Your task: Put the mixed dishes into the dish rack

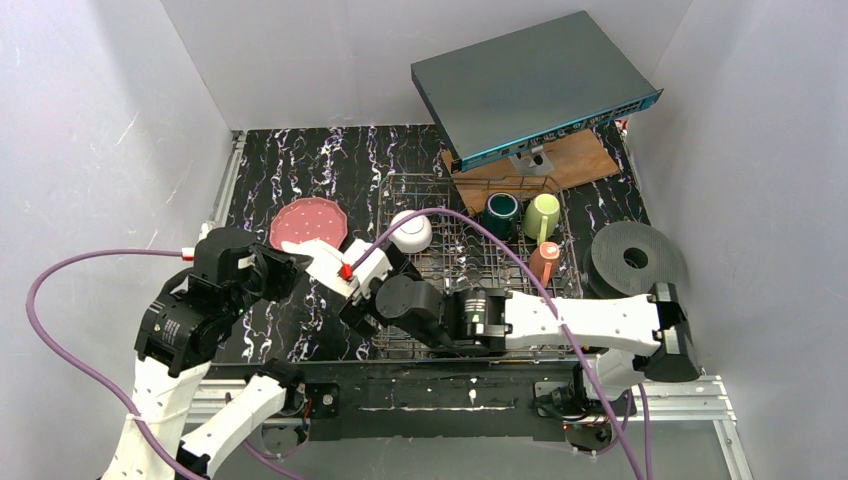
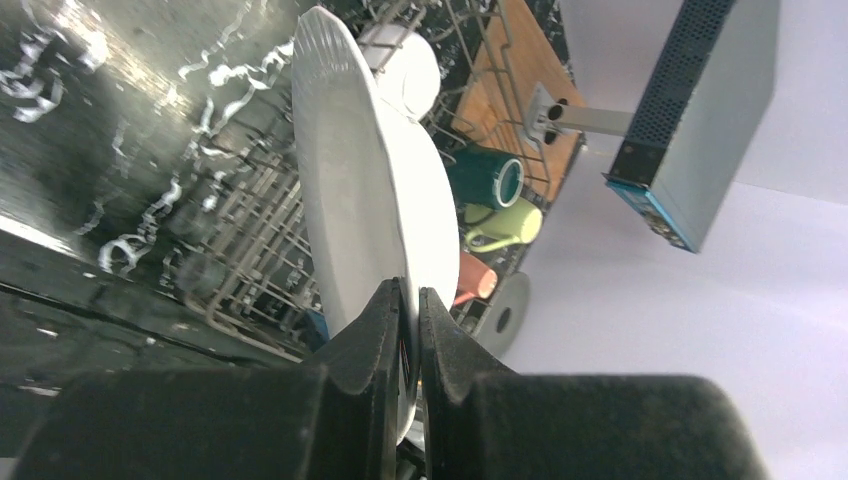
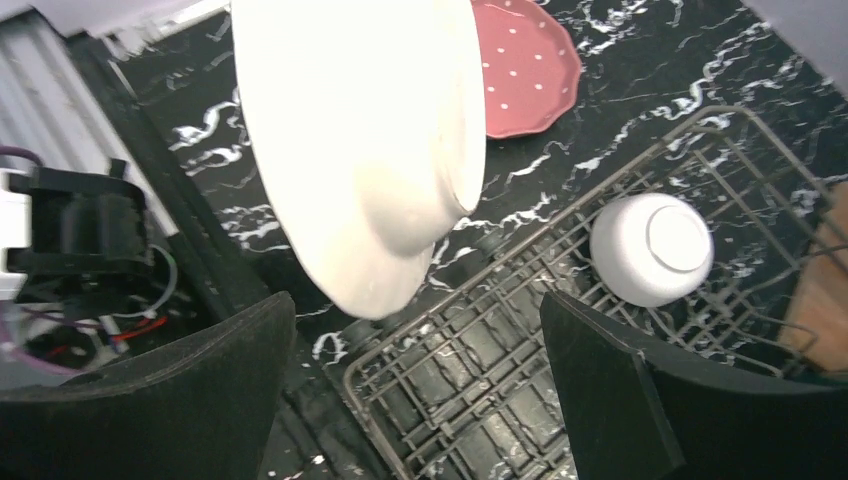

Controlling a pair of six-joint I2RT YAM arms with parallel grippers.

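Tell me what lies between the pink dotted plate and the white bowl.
Only bare marbled tabletop and the dish rack's outer wires separate the pink dotted plate from the white bowl; the right wrist view shows it best.

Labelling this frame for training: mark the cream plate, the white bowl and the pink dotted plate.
cream plate (image 2: 342, 185), left wrist view, on its wide rim.
white bowl (image 3: 652, 248), right wrist view, on its upturned underside.
pink dotted plate (image 3: 525, 72), right wrist view, on its dotted centre.
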